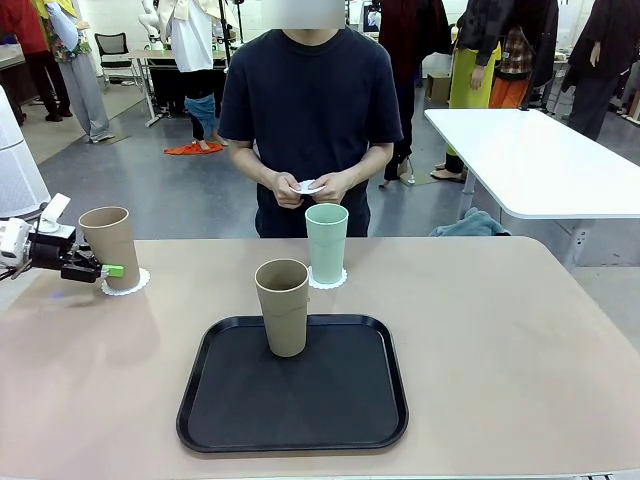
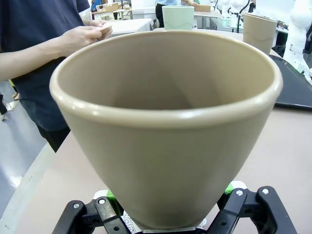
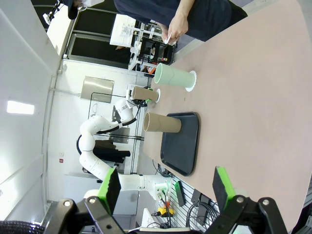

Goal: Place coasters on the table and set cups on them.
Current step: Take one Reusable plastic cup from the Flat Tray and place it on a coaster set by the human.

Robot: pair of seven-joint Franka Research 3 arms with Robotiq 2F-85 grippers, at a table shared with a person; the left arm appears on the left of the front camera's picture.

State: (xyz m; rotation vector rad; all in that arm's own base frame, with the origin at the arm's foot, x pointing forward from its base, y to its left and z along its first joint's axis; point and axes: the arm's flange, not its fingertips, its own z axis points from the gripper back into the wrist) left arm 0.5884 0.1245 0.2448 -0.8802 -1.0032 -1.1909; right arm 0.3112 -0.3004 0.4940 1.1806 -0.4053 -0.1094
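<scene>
Left gripper [image 1: 112, 270] clamped on tan cup [image 1: 108, 240] at its base, cup sitting on coaster [image 1: 136, 284], far left of tray [image 1: 340, 400]. Green cup [image 1: 326, 243] on another coaster [image 1: 339, 282] just behind tray; second tan cup [image 1: 283, 305] on tray. Right gripper [image 3: 165, 187] fingers wide, empty. Person's hands [image 1: 312, 186] hold third coaster [image 1: 306, 187].

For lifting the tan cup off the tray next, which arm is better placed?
Probably right. The right pincer is open and empty, while the left pincer is shut on the other tan cup, which stands on a coaster. The tray cup is untouched.
</scene>
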